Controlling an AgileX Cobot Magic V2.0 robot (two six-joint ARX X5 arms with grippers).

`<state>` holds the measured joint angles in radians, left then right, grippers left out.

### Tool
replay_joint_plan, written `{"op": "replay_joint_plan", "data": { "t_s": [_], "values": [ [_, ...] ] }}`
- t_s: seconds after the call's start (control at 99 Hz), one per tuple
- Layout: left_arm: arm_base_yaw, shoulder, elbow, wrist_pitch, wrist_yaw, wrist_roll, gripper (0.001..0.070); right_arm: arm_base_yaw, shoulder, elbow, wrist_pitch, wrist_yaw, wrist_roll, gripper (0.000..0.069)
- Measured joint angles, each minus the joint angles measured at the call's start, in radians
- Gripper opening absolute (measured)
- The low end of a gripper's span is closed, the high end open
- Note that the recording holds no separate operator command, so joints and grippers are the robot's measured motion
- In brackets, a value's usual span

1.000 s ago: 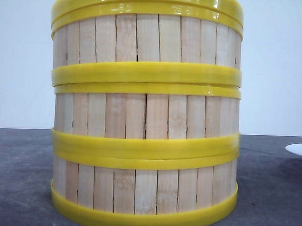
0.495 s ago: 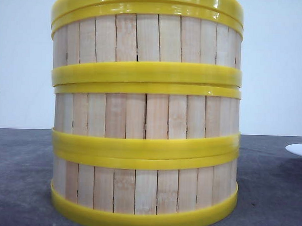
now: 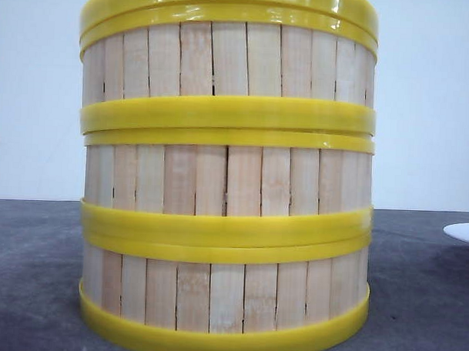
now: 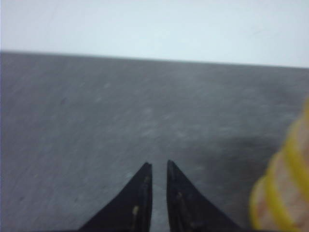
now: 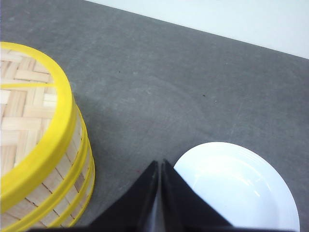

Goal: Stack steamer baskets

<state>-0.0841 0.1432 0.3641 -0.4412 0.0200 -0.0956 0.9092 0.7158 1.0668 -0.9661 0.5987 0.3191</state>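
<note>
Three steamer baskets stand stacked in one column close to the front camera: the top one (image 3: 227,60), the middle one (image 3: 227,179) and the bottom one (image 3: 223,294) on the dark table. The stack's side (image 4: 285,193) shows blurred at the edge of the left wrist view. My left gripper (image 4: 158,165) hovers over bare table beside it, jaws nearly together with nothing between them. In the right wrist view the stack (image 5: 34,140) shows its woven bamboo top, and my right gripper (image 5: 160,163) is shut and empty, apart from the stack.
A white plate (image 5: 236,188) lies on the grey table right by the right gripper; its edge (image 3: 465,231) shows at the right of the front view. A pale wall stands behind the table.
</note>
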Motion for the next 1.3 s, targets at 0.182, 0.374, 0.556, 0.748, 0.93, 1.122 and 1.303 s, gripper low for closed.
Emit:
{"op": "replay_joint_plan", "data": {
  "t_s": [0.182, 0.374, 0.556, 0.748, 0.93, 1.122, 1.303],
  "values": [
    [0.052, 0.0, -0.156, 0.179, -0.002, 0.002, 0.0028, 0.0, 0.0, 0.0, 0.0, 0.0, 0.0, 0.0005],
    [0.065, -0.041, -0.267, 0.237, -0.012, 0.002, 0.0028, 0.0, 0.0, 0.0, 0.0, 0.0, 0.0, 0.0005],
    [0.066, -0.115, -0.322, 0.24, -0.022, 0.003, 0.0028, 0.0, 0.0, 0.0, 0.0, 0.0, 0.0, 0.0005],
    [0.066, -0.138, -0.332, 0.258, -0.023, 0.006, 0.0028, 0.0, 0.0, 0.0, 0.0, 0.0, 0.0, 0.0005],
    [0.066, -0.139, -0.332, 0.258, -0.023, 0.019, 0.0028, 0.0, 0.0, 0.0, 0.0, 0.0, 0.0, 0.0005],
    [0.066, -0.139, -0.332, 0.258, -0.023, 0.025, 0.0028, 0.0, 0.0, 0.0, 0.0, 0.0, 0.0, 0.0005],
    [0.066, -0.139, -0.332, 0.258, -0.023, 0.025, 0.0028, 0.0, 0.0, 0.0, 0.0, 0.0, 0.0, 0.0005]
  ]
}}
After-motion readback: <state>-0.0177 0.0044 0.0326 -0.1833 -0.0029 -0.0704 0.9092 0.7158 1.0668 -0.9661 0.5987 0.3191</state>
